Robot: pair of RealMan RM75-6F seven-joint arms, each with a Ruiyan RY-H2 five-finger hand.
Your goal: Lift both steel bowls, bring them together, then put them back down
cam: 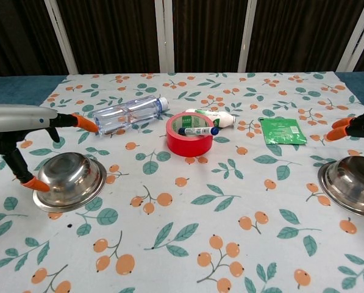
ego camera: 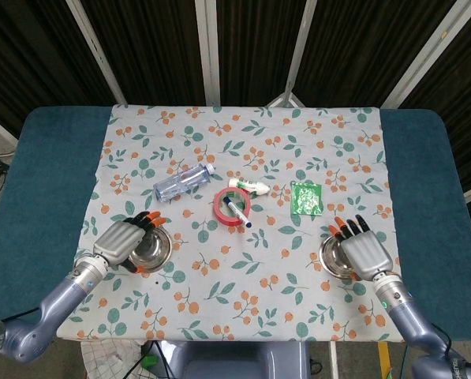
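The left steel bowl (ego camera: 152, 251) (cam: 70, 179) rests flat on the floral cloth near its front left. My left hand (ego camera: 121, 240) (cam: 17, 121) hovers over the bowl's outer side with its fingers spread, and nothing is in it. The right steel bowl (ego camera: 330, 257) (cam: 354, 185) rests on the cloth at the front right. Above its far rim my right hand (ego camera: 366, 254) (cam: 354, 127) holds nothing, its orange-tipped fingers apart and clear of the bowl in the chest view. Each hand hides part of its bowl in the head view.
Between the bowls, further back, stand a red tape roll (ego camera: 232, 206) with a marker (cam: 197, 130) lying across it, a clear plastic bottle (ego camera: 182, 182), a small white tube (ego camera: 248, 186) and a green sachet (ego camera: 305, 197). Teal table (ego camera: 46, 181) borders the cloth.
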